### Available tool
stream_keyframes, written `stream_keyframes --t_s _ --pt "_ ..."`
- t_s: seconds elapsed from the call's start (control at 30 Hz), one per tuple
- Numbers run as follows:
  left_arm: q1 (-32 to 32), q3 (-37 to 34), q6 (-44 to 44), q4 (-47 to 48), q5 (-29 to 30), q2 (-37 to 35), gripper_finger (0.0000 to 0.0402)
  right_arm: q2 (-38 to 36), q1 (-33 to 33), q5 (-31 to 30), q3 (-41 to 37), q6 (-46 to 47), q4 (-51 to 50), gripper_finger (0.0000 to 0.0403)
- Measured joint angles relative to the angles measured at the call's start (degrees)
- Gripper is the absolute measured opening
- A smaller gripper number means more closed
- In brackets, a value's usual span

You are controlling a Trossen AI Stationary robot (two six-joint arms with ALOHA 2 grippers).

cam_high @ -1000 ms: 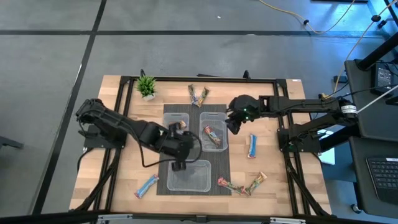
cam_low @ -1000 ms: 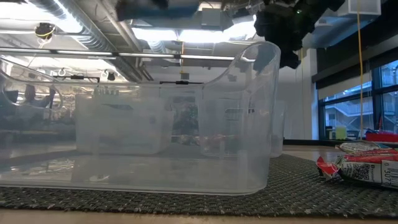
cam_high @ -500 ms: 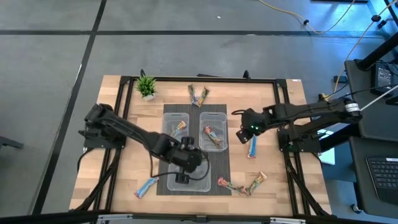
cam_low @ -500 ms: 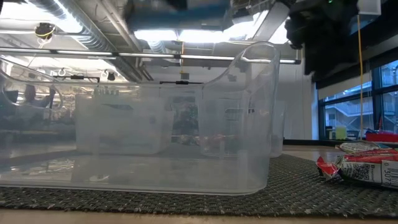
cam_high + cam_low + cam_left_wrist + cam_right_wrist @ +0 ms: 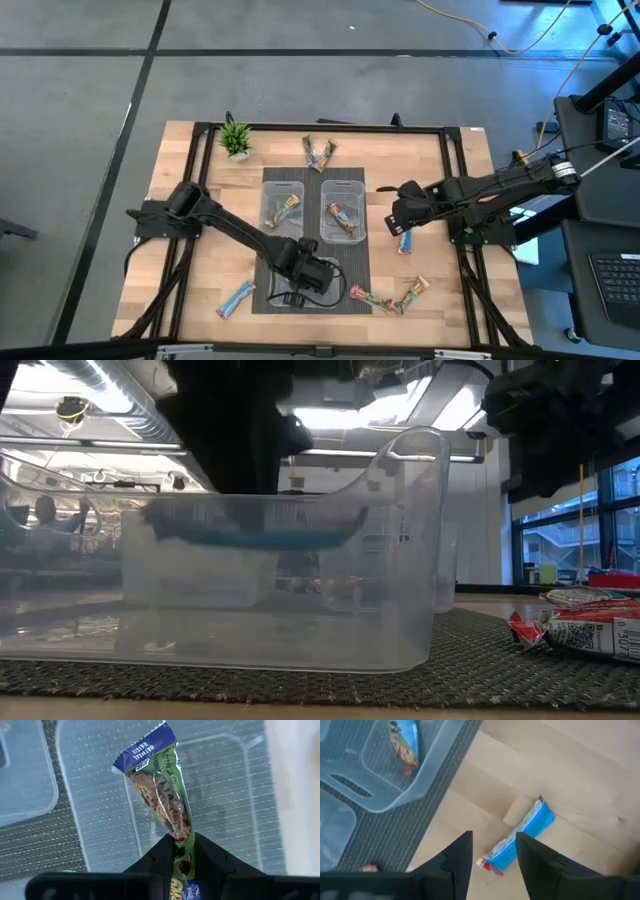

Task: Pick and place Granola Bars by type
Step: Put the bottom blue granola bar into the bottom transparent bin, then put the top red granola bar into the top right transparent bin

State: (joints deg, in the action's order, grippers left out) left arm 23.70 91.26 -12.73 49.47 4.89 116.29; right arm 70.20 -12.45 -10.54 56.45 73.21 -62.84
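Left wrist view: left claw (image 5: 179,851) pinches a blue-green oatmeal bar (image 5: 159,790) over the near bin (image 5: 250,795); releasing off-centre could drop it outside. Right claw (image 5: 494,851) hangs part-open above a blue bar (image 5: 520,834).

A blue-wrapped bar (image 5: 255,537) hangs inside the clear bin (image 5: 400,560) (seen through its wall).

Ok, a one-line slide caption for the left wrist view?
Left claw shut on a granola bar, holding it above an empty clear bin.
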Motion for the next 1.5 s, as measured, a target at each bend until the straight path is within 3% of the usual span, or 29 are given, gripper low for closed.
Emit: stream_keyframes --t_s 0.37,0.73,1.2,1.5 --pt "0.0 0.0 0.0 0.0 0.4 3.7 0.0059 0.7 -2.7 -1.4 -6.0 8.9 1.7 0.0152" --pt "-0.1 0.0 -2.1 -0.2 0.5 3.7 0.0061 0.7 -3.2 2.7 -8.3 10.5 3.7 0.0152" --pt "-0.2 1.0 -2.6 2.5 1.1 1.2 0.0132 0.7 -3.3 3.1 -8.3 10.8 3.9 0.0155" --pt "-0.1 1.0 -3.1 3.7 8.8 -8.7 0.0132 0.7 -3.6 1.7 -8.3 12.1 3.7 0.0251"
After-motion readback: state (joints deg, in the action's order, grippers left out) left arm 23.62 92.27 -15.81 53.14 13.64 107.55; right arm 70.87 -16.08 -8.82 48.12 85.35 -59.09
